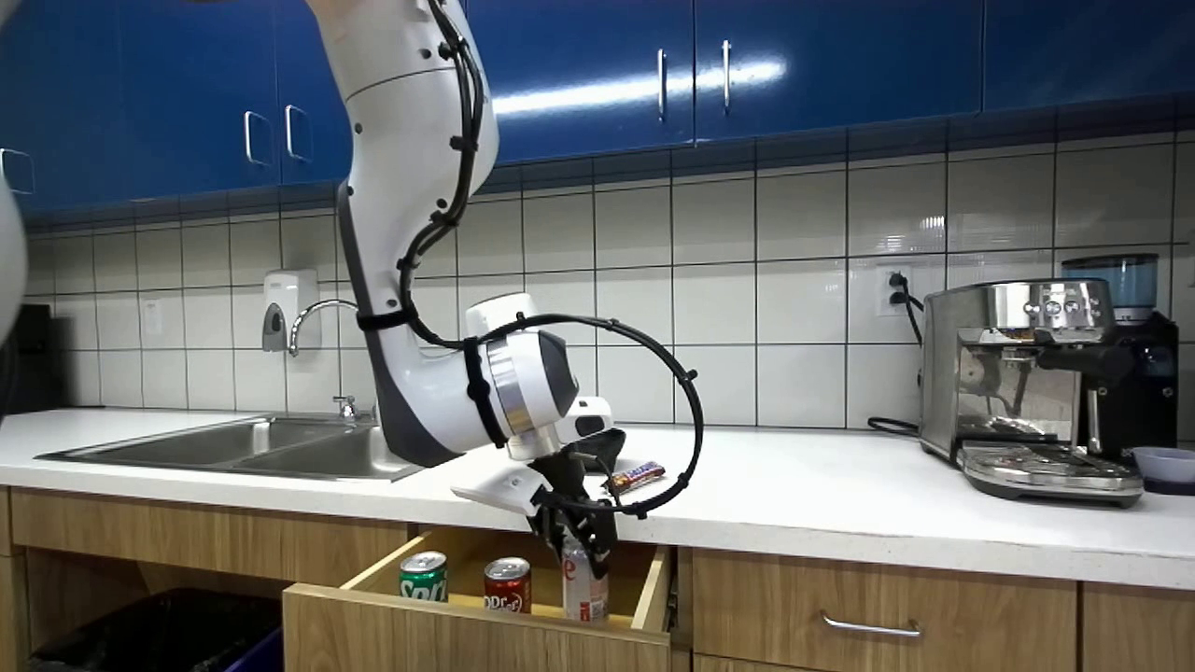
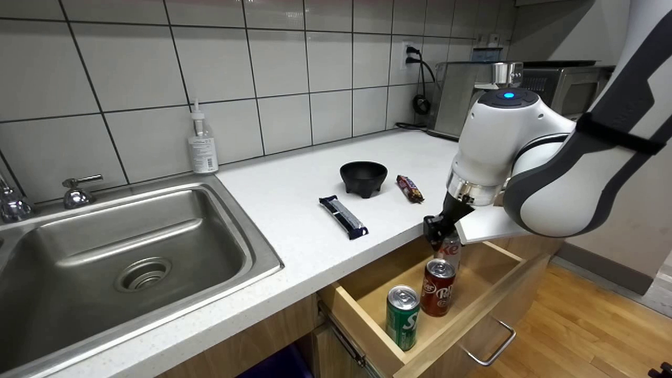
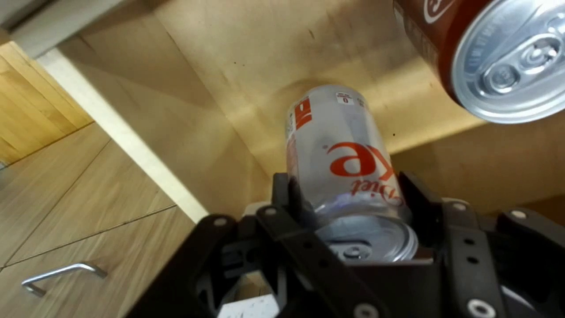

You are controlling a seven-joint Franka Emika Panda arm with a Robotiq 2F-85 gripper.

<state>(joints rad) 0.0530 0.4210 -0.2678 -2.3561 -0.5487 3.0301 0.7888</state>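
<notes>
Diet Coke can (image 3: 346,150) is gripped by the tool (image 3: 345,187) on a downward-bent arm (image 1: 403,224).

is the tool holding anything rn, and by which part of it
The tool holds the Diet Coke by its sides, near the top.

The Diet Coke can (image 3: 342,154) is smooth metal with a glossy sheen; the Dr Pepper can (image 2: 437,294) and Sprite can (image 2: 402,320) are bright metal on top. The gripper (image 3: 346,190) looks mostly matt. The drawer (image 3: 247,66) is smooth wood with a faint sheen, the counter (image 1: 803,485) smooth, the sink (image 2: 68,299) satiny metal, the bowl (image 2: 363,181) matt, the upper cabinets (image 1: 597,56) glossy.
</notes>
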